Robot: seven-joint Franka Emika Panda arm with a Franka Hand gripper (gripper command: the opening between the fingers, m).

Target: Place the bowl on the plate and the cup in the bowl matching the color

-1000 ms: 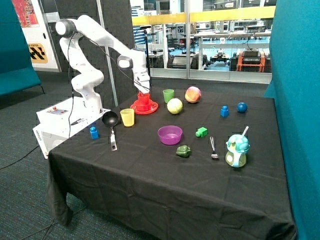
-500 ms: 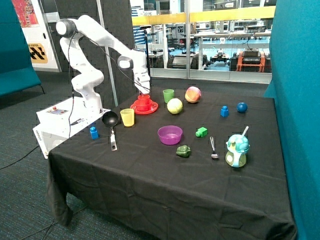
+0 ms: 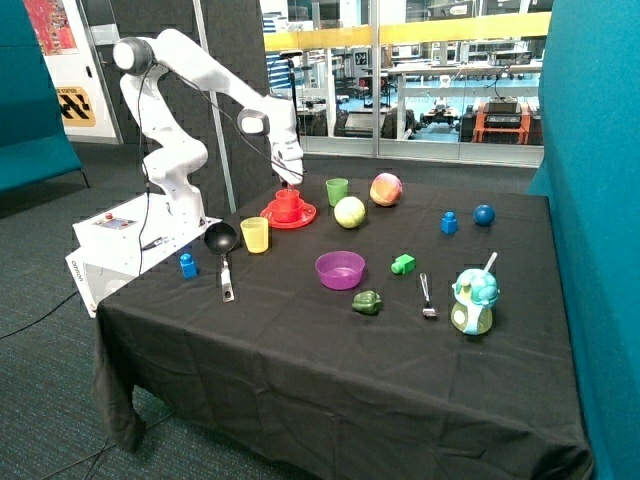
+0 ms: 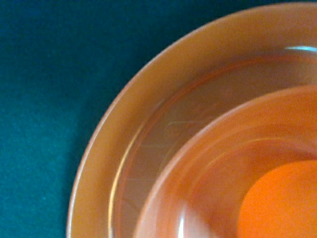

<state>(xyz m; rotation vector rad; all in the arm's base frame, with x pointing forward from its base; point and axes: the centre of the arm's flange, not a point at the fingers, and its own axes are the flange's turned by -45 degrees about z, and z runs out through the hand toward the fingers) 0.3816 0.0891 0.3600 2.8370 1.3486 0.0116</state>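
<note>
Outside view: the white Franka arm reaches over the far corner of the black-clothed table [image 3: 330, 380], its pincer [image 3: 291, 184] poised just above the red stack there. Whether its fingers are apart or together cannot be told from here, and nothing visibly hangs from it. The red plate [image 3: 270, 217] lies flat on the cloth, the red-orange bowl [image 3: 280, 211] sits on it, and the red cup [image 3: 287, 200] stands upright inside the bowl, right beneath the pincer. Just beside the plate, toward the table's front, stands a yellow cup [image 3: 255, 235], with a black ladle [image 3: 221, 244] next to that and a blue block [image 3: 187, 265] near the edge. A green cup [image 3: 337, 191] stands on the plate's other side, close to a yellow-green ball [image 3: 350, 212] and a pink-yellow ball [image 3: 386, 189]. The purple bowl [image 3: 340, 269] rests empty near the middle of the table, well apart from the stack.

Wrist view: the plate's raised rim [image 4: 106, 144] curves across against the dark cloth, and the bowl's rim sits nested within it.
</note>
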